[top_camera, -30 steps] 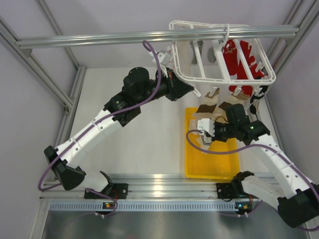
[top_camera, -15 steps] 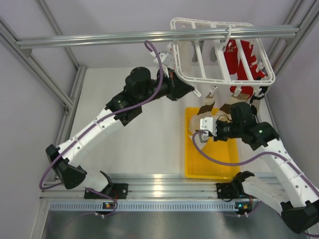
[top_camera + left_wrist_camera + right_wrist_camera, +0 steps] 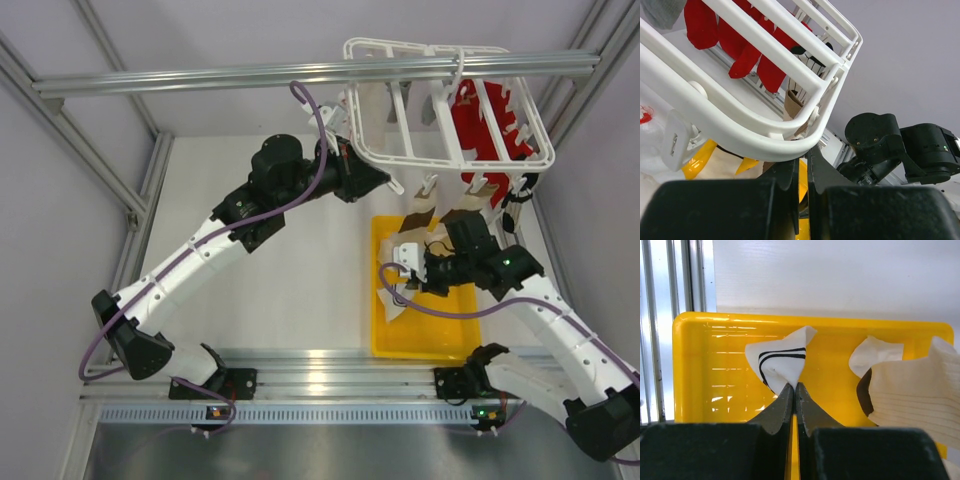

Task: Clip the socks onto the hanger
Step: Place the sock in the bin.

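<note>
The left gripper (image 3: 804, 161) has its fingers pressed onto the rounded corner of the white drying hanger (image 3: 755, 117), with the rim pinched between the two tips. From above, that is the frame's near left corner. The hanger hangs by its hook from the aluminium crossbar (image 3: 250, 75), tilted rather than level. A red garment (image 3: 487, 118) with white marks is clipped under the frame's right side. Two hung socks (image 3: 421, 213) in cream and brown dangle from clips along the frame's near edge, above the far edge of the yellow tray (image 3: 385, 340).

The right gripper (image 3: 794, 387) is over that tray, its fingers closed tight on a striped sock (image 3: 782, 360). This sock is cream with two thin dark lines, and it is pinched at a fold so that the fabric fans out past the tips. From above, it sits toward the tray's left edge. It looks lifted off the tray floor, though neither view settles that.

A ribbed sock (image 3: 920, 397) — cream with a dark brown block at one end — fills the right side of the wrist view. A small cream piece (image 3: 874, 354) shows just beside it, over the tray's far wall.
</note>
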Available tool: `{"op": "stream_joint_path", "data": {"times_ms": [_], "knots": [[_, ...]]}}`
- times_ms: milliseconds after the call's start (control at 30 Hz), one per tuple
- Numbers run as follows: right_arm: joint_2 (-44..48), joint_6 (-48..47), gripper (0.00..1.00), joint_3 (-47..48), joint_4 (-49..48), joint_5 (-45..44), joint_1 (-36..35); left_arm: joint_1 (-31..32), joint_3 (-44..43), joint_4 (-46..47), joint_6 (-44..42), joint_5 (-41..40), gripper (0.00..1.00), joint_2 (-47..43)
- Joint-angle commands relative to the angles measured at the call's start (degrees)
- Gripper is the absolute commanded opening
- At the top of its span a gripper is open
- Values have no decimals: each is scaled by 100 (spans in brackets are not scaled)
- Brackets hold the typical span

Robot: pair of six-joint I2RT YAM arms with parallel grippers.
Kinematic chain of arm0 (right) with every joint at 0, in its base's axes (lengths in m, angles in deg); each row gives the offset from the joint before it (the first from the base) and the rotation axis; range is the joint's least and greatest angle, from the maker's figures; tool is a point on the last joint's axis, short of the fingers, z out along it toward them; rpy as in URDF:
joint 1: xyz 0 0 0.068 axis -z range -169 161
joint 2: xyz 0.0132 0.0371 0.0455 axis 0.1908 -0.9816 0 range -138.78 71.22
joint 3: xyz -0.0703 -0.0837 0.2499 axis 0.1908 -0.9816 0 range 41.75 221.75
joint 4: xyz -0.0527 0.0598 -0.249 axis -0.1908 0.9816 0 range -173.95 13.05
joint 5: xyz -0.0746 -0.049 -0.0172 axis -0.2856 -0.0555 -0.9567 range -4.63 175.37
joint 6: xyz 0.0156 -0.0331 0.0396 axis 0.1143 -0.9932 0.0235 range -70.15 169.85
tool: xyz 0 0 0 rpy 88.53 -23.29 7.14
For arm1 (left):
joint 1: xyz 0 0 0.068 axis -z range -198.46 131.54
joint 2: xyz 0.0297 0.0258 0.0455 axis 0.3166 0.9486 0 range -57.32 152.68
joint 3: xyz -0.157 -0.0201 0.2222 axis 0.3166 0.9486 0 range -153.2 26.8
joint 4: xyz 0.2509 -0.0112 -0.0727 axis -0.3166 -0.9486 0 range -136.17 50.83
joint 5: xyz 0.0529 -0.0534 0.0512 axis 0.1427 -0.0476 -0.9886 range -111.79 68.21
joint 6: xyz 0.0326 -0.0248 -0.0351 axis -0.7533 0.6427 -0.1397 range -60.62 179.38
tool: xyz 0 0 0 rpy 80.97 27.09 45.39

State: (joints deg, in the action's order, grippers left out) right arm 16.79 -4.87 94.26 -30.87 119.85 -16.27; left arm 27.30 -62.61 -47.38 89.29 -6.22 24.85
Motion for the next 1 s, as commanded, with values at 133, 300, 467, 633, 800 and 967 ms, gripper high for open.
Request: {"op": "stream_joint_path", "data": {"times_ms": [133, 300, 467, 633, 800, 967], "knots": [[232, -196, 0, -91, 456, -317, 151, -58, -218, 118, -12, -28, 0, 1], [-93, -600, 0, -478, 581, -670, 712, -76, -191, 118, -3, -10, 0, -8], [-585, -1023, 0, -496, 607, -706, 1539, -93, -147, 100, -12, -19, 0, -52], [-683, -1340, 0, -330, 747, -513, 1918, -128, -121, 109, -12, -2, 0, -52], [-832, -806, 0, 206, 757, -117, 1691, -137, -121, 153, 23, 25, 0, -35], [-937, -478, 0, 925, 598, -73, 1356, -137, -191, 118, 6, -2, 0, -26]]}}
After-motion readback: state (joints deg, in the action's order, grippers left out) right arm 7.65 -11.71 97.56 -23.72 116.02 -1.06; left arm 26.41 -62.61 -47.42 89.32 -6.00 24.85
